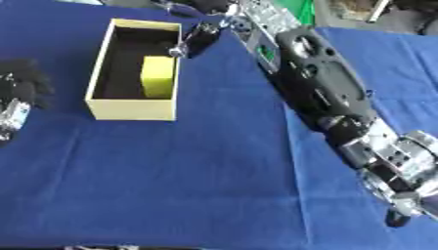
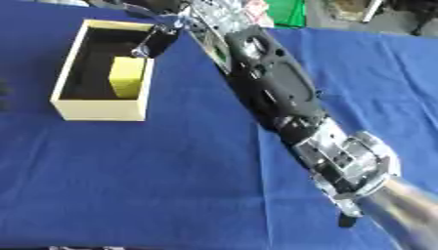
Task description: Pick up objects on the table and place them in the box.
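Note:
A cream cardboard box [image 1: 133,109] with a dark inside stands on the blue cloth at the upper left. Inside it, against the right wall, a yellow block [image 1: 158,76] stands upright. My right arm [image 1: 321,78] stretches from the lower right up to the box's far right corner. There my right hand [image 1: 200,38] hovers just outside the rim, a dark straight finger with a silver tip pointing down at the rim, and it holds nothing. My left hand [image 1: 22,85] shows as a dark shape at the left edge, beside the box and apart from it.
The blue cloth [image 1: 171,185] covers the table in front of the box. A green item [image 1: 297,11] and other clutter lie beyond the far edge. A fold in the cloth runs under my right arm.

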Tool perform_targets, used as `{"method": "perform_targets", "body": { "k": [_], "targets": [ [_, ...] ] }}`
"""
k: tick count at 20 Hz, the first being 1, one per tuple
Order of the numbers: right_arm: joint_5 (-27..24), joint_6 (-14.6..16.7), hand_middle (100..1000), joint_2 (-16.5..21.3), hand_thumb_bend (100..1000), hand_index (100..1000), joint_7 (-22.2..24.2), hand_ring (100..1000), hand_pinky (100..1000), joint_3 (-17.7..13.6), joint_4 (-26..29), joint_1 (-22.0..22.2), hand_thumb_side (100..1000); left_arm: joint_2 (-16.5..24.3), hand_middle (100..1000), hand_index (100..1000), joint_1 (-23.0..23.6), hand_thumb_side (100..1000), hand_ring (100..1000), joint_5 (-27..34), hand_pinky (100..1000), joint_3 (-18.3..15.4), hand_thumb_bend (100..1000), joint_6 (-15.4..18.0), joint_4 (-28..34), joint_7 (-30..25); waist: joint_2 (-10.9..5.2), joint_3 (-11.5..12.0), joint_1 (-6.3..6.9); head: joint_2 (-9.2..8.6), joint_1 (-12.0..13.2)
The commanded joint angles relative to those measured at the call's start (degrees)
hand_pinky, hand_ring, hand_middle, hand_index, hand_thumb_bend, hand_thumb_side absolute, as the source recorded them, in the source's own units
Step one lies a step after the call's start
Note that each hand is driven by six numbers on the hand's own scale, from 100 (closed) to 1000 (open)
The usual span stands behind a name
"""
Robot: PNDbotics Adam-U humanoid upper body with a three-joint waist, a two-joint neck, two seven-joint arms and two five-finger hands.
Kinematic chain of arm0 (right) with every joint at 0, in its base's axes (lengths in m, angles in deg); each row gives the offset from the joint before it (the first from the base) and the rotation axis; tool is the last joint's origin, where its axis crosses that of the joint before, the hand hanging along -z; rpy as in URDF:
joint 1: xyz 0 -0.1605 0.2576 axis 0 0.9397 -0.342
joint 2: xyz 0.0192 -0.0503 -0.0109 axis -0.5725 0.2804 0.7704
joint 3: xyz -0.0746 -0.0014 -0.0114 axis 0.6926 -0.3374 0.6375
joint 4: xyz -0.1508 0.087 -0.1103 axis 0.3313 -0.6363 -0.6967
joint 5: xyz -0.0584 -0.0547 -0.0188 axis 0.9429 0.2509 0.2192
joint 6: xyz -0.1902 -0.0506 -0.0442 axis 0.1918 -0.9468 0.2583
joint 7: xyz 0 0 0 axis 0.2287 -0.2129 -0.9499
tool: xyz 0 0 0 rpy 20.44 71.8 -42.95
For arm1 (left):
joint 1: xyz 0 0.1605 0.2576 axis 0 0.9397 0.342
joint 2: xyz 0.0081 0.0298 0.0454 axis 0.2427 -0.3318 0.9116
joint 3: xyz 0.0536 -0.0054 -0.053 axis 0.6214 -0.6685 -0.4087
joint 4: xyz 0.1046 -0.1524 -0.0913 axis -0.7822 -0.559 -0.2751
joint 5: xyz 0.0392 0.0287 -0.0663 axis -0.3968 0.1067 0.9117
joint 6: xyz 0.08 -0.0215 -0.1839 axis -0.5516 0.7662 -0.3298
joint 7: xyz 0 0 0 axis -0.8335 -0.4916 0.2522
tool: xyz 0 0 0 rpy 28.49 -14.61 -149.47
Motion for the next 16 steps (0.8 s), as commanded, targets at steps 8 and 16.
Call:
{"method": "perform_targets", "body": {
  "k": [8, 16],
  "targets": [
    [-32.0, -14.6, 785, 12.4, 100, 918, 1.2, 804, 763, -5.2, 10.5, 7.8, 205, 1.8, 757, 840, 0.4, 388, 777, -0.3, 592, -2.0, 100, -0.8, 0.6, 4.6, -0.69, -3.7, 1.10, -0.80, 3.1],
    [-46.8, -20.2, 771, 18.5, 100, 904, -4.9, 790, 745, -10.2, 18.3, 18.7, 174, 1.8, 773, 847, 0.7, 382, 792, -0.8, 592, -2.5, 100, -1.9, 0.5, 7.4, -0.03, -6.0, 1.74, -0.76, 4.1]
  ]
}}
